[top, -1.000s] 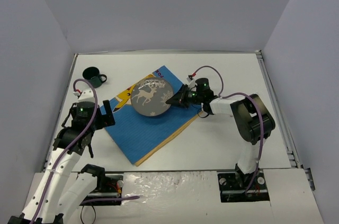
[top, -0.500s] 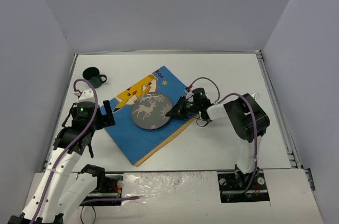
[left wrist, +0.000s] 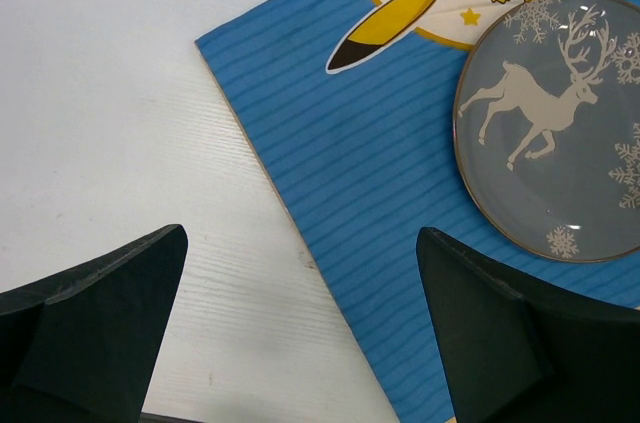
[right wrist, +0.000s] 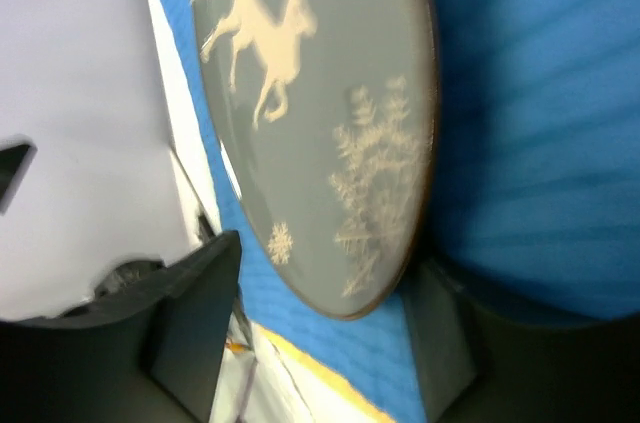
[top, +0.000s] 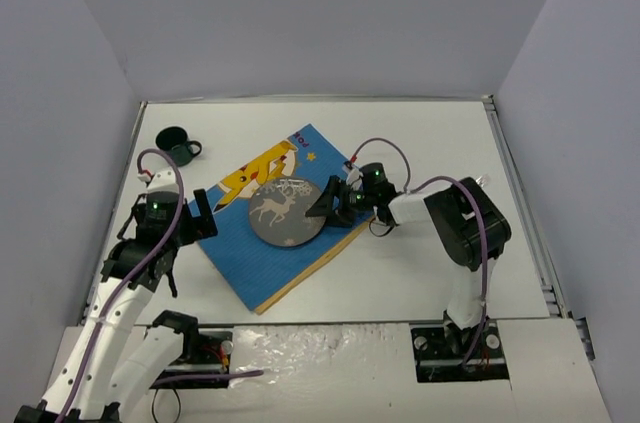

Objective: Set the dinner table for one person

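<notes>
Finds the white table (top: 430, 133) and the blue-and-yellow cartoon placemat (top: 255, 263) in the same spots as a second ago, the mat askew, left of centre. Finds the grey reindeer plate (top: 283, 211) changed: then raised and tilted over the mat, now lower and lying on the mat's middle. Catches the right pincer (top: 322, 205) changed too: then clamped on the plate's right rim, now with jaws parted and that rim between them. Leaves the left pincer (top: 195, 213) unchanged, jaws spread wide, holding nothing. Leaves the dark green mug (top: 178, 143) unmoved near the far left corner.

Loses much at the edges: in the left wrist view, the plate's right side and the cartoon figure's head; in the right wrist view, a blurred close-up, most of the mat. Cannot settle there whether the right fingers (right wrist: 180, 323) touch the rim or stand just clear.

Places the table beneath both pincers: bare white under the left pincer's left finger, just beside the mat's left edge; under the right pincer covered by mat and plate, bare again just beside that arm.
</notes>
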